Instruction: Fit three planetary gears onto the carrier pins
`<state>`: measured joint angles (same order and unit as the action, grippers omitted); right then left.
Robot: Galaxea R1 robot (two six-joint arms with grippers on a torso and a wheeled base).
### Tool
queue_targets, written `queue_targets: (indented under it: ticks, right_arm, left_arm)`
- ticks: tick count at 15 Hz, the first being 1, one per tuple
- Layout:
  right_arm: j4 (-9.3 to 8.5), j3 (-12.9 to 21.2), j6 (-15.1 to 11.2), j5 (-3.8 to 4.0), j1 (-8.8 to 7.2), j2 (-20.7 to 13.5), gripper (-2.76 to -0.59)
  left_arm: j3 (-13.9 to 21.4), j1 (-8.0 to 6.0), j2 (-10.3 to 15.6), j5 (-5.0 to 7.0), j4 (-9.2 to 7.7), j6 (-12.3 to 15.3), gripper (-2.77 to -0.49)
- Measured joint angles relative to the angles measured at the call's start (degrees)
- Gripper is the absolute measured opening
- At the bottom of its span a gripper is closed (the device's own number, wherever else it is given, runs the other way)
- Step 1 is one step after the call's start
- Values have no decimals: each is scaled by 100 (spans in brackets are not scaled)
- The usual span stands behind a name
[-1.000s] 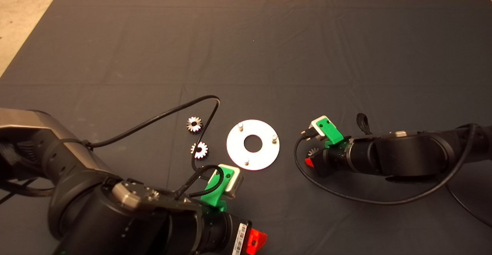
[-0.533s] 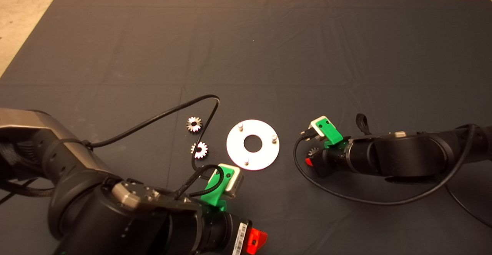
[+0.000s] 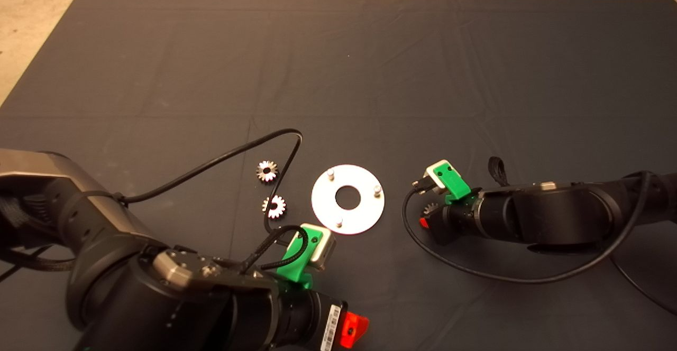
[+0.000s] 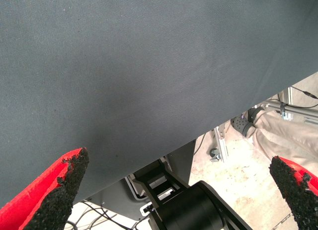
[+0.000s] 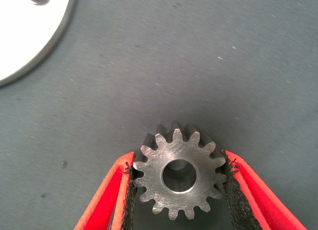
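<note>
While the right gripper (image 5: pixel 179 190) sits low on the dark mat (image 3: pixel 370 65) just to the right of the carrier disc (image 3: pixel 365 214), its two red fingers (image 5: pixel 115 192) are closed in against the toothed rim of one planetary gear (image 5: pixel 178 176), pads touching the tooth tips on opposite sides, so I'd call that gear gripped. Whether it is off the mat yet I cannot tell. It looks like solid, rigid steel, small but dense for its size, and slick on its faces; pinching across the teeth as it does now seems the sensible hold, since the bore must stay free for a pin. I count three gears in all: this one, and two lying flat on the mat left of the disc, one gear (image 3: pixel 267 171) farther back and another gear (image 3: pixel 274 206) nearer, close together but apart. The disc carries three carrier pins (image 3: pixel 330 173), all bare. The left gripper (image 4: pixel 184 190) waits at the near edge of the mat, spread wide and holding nothing.
</note>
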<state>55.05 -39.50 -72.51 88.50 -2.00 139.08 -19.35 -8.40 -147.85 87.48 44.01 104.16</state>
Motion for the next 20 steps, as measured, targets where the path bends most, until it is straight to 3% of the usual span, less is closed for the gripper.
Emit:
queue_targets:
  ticks: [6,10,13,18,20]
  right_arm:
    - [-6,61,-43,-57,-52,296,-234]
    - [-45,105,-61,-48,-589,363,-235]
    - [-163,111,-61,-48,-882,450,-236]
    - [-358,83,-61,-41,-1013,815,-236]
    - [-530,-101,-61,-50,-1039,1018,-236]
  left_arm:
    - [-2,46,-9,0,43,0,-62]
    - [-5,49,-9,2,65,0,-62]
    - [-7,47,-11,0,87,0,-62]
    - [-28,49,-30,0,128,0,-62]
    - [-55,49,-30,0,133,0,-62]
